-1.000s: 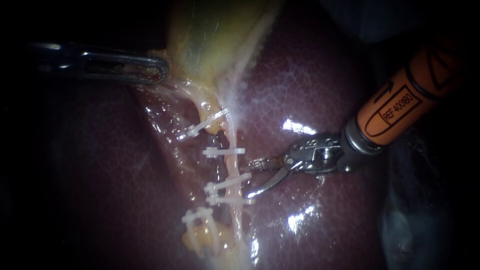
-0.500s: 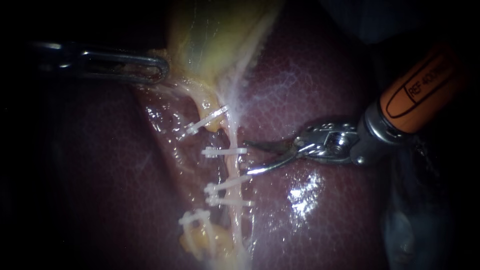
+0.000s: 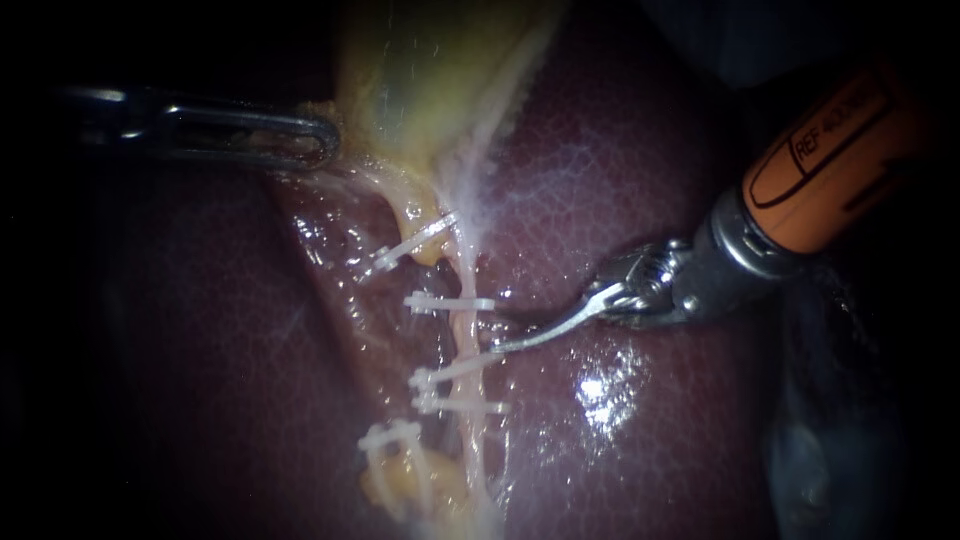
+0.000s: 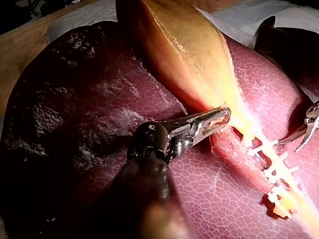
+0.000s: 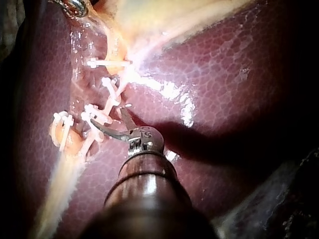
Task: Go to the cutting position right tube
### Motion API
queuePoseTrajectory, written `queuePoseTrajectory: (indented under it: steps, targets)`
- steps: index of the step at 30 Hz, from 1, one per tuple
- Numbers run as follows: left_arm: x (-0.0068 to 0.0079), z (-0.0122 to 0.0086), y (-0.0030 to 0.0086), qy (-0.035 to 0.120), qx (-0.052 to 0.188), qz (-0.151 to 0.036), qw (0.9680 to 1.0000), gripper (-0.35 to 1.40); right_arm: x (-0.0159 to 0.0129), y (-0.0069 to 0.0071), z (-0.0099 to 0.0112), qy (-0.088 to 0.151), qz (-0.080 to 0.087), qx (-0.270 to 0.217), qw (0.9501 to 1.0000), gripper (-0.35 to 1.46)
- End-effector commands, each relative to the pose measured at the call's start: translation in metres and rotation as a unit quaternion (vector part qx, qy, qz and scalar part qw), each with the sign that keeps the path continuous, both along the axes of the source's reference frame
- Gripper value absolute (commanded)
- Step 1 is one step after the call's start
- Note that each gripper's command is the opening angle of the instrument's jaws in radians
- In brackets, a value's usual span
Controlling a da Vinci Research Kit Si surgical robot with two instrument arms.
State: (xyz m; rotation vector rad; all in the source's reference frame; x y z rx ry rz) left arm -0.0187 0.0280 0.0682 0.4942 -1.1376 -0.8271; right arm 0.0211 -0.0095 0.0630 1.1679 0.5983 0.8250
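Blades at right tube (image 3: 467, 335)
Curved steel jaws of right instrument (image 3: 502, 328) are spread beside the pale tube; left instrument (image 3: 305, 140) seems clamped on gallbladder (image 3: 430, 70).

We see a liver (image 3: 620, 150) of dark maroon, netted with fine pale lines; a yellow-green gallbladder (image 3: 430, 70); a cream tube (image 3: 466, 340); white clips (image 3: 450, 302); our right instrument (image 3: 500, 328) silver, its shaft orange with black outlines.

right tube (image 3: 466, 335) | pale thin strand | lying along liver (image 3: 620, 150) | white clips (image 3: 450, 302) across it | intact between clips
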Motion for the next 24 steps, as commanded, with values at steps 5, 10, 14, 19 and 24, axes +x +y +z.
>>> queuePoseTrajectory:
  steps: [5, 10, 14, 19, 24]
  targets:
    - [0.0, 0.0001, 0.0, 0.0, 0.0, 0.0, 1.0, -0.35, 0.0004, 0.0002, 0.0004, 0.003, 0.004, 0.002, 1.0, 1.07]
    - [0.0, 0.0001, 0.0, 0.0, 0.0, 0.0, 1.0, -0.35, 0.0011, 0.0002, 0.0008, 0.013, 0.007, 0.011, 0.9998, 1.07]
    - [0.0, 0.0001, 0.0, 0.0, 0.0, 0.0, 1.0, -0.35, 0.002, -0.0003, 0.0016, 0.019, 0.004, 0.015, 0.9997, 1.07]
    - [0.0, 0.0001, 0.0, 0.0, 0.0, 0.0, 1.0, -0.35, 0.0029, -0.001, 0.0025, 0.027, 0.003, 0.019, 0.9995, 1.07]
    - [0.0, 0.0001, 0.0, 0.0, 0.0, 0.0, 1.0, -0.35, 0.0036, -0.0008, 0.0029, 0.069, 0.025, 0.034, 0.9967, 1.1]
